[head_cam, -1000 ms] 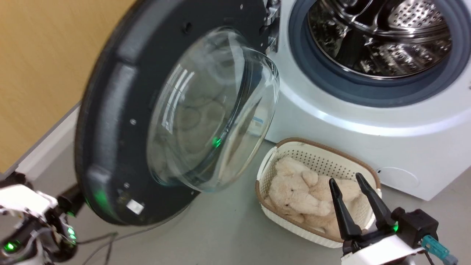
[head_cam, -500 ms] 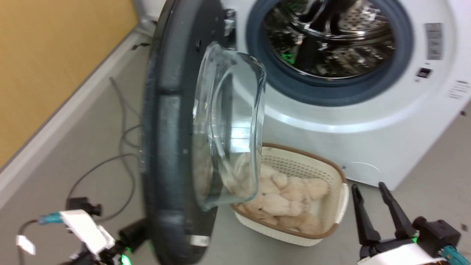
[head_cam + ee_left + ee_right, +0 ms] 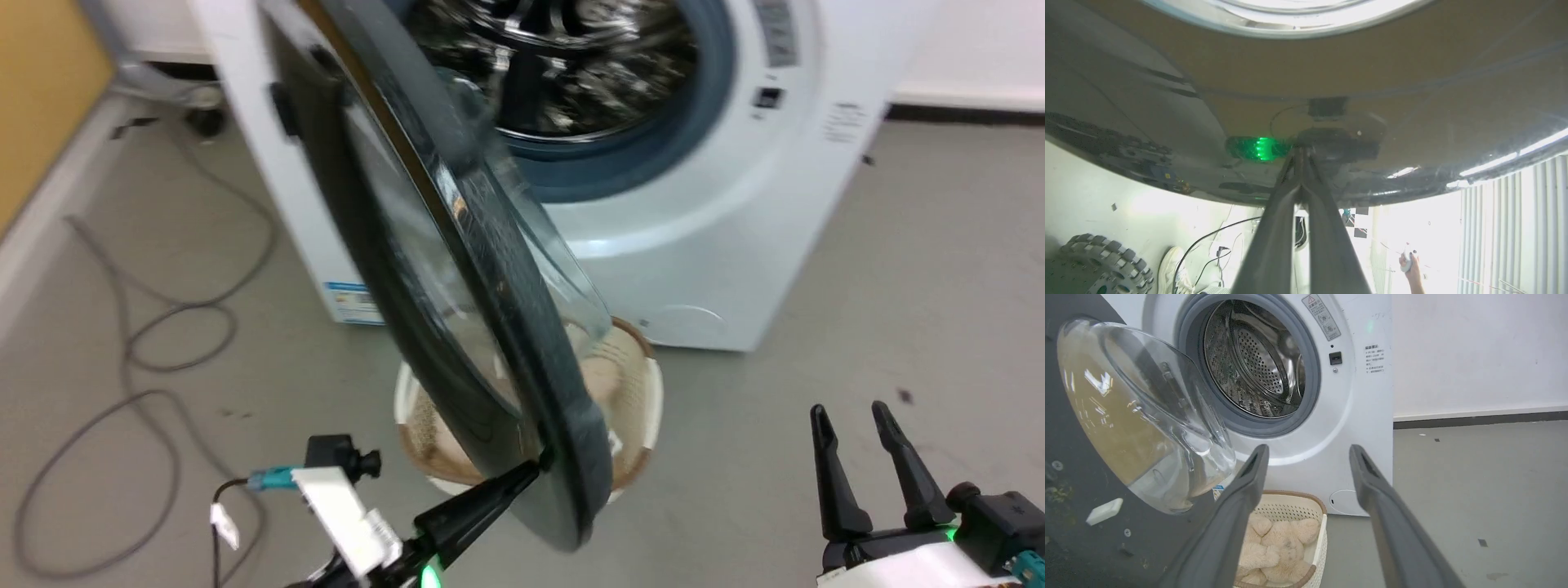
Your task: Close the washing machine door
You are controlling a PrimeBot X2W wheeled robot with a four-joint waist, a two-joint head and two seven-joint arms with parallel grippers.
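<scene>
Half shut, by the look of it: large round washing machine door (image 3: 441,278) with wide black plastic rim and bulging clear glass centre, angled partway across the round opening of the big white front-loading washing machine (image 3: 702,220), most of the steel drum exposed. Hangs over the white woven-look laundry basket (image 3: 649,392) on the grey floor. Left tool (image 3: 535,467) narrowed to a point, fingers pressed together, holding nothing, tips against the door's outer side at its near lower rim. Right tool (image 3: 849,412) spread wide, empty, near right, well apart from the door. Left to do, judging so: push through the remaining swing until latched.
</scene>
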